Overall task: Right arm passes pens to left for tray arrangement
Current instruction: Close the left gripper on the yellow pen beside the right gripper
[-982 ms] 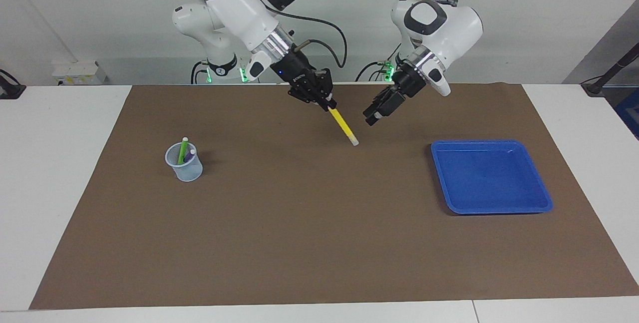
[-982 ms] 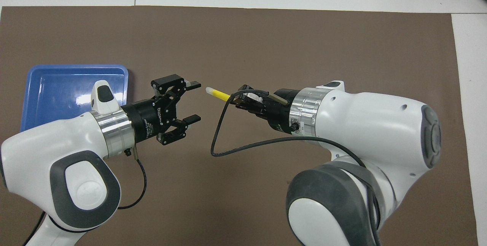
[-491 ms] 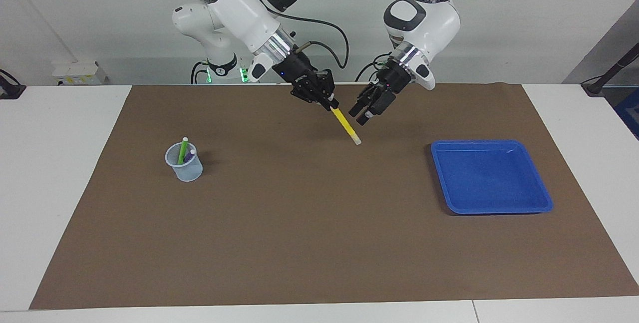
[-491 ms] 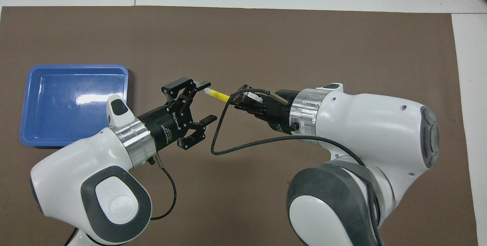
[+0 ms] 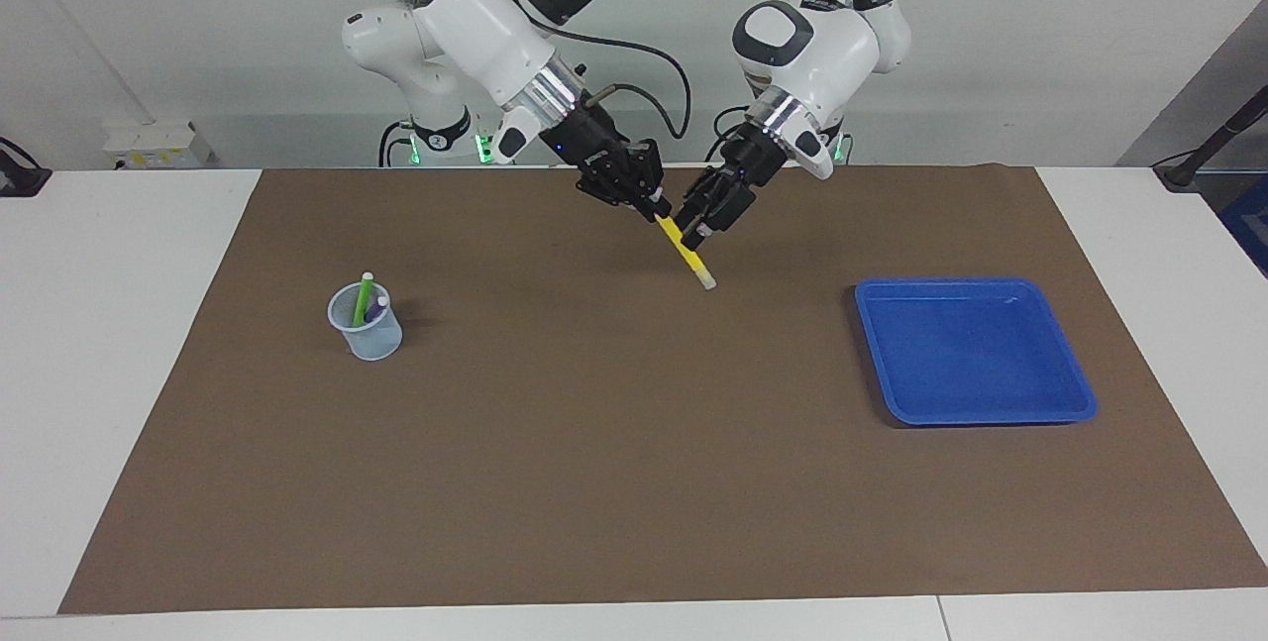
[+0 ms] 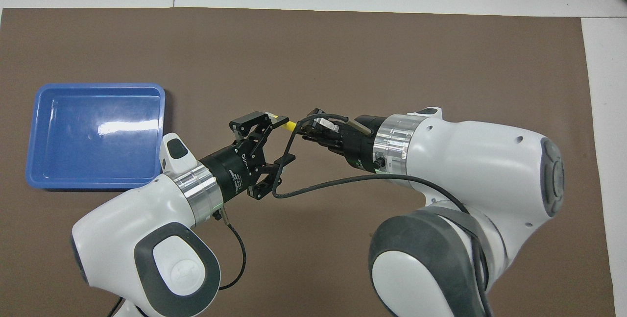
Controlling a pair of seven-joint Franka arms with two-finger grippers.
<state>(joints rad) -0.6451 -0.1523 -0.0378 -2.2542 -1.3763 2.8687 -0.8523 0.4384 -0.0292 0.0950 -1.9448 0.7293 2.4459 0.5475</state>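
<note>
The right gripper (image 5: pixel 649 208) is clamped tight on the upper end of the yellow pen (image 5: pixel 684 251), holding it in the air above the brown mat (image 5: pixel 594 473) near the middle of the table; the pen slants downward, its whitish cap at the low end, clear of the mat; the right arm (image 5: pixel 475 17), with its green light and looping black cable, reaches in from its own end. The left gripper (image 5: pixel 697 227) stands at the pen's yellow shaft, its fingers (image 6: pixel 254 120) spread to either side of it with a gap between them in the overhead view; whether either finger touches the pen cannot be told; the left arm (image 5: pixel 802 47) leans in from its base, silver wrist ring showing. The blue tray (image 5: pixel 1075 393) lies flat on the mat toward the left arm's end of the table, well apart from both grippers, with no pen in it. A pale mesh cup (image 5: pixel 369 334) stands upright on the mat toward the right arm's end; the green pen (image 5: pixel 363 299) and the purple pen (image 5: pixel 376 310) stand in it, tilted, whitish caps uppermost. The white tabletop (image 5: pixel 119 324) borders the mat on three sides.
</note>
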